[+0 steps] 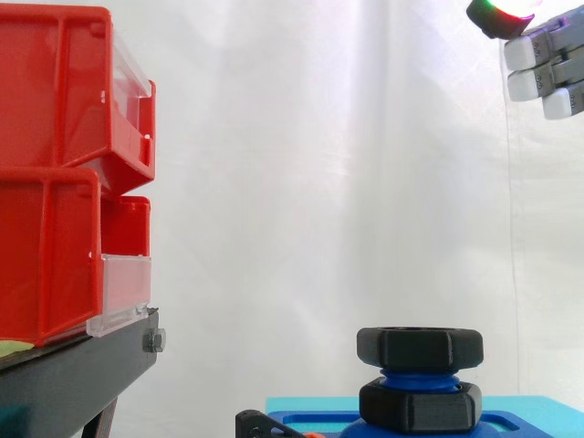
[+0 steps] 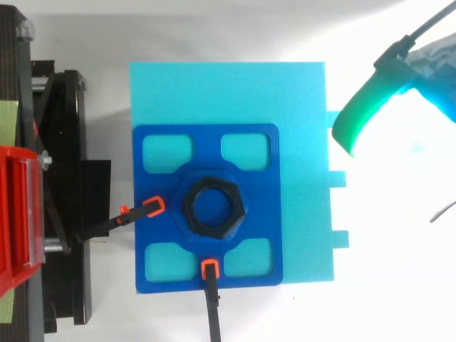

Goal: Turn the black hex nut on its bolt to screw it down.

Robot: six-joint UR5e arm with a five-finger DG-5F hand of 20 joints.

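Note:
A black hex nut [image 1: 419,347] [image 2: 212,206] sits high on a blue threaded bolt [image 1: 418,379], level and untouched. Below it a second black nut [image 1: 420,406] rests against the blue base plate [image 2: 206,152]. My hand [image 1: 547,68] hangs high at the upper right, well above and to the right of the nut. From above, the hand [image 2: 420,60] reaches in from the top right corner, and a green-glowing fingertip [image 2: 356,121] points down-left, clear of the plate. Its fingers are relaxed and hold nothing.
The blue plate lies on a cyan block [image 2: 299,107] and is held by two black clamps with orange tips [image 2: 153,207] [image 2: 209,268]. Red bins [image 1: 64,182] on a black stand [image 1: 73,374] rise at the left.

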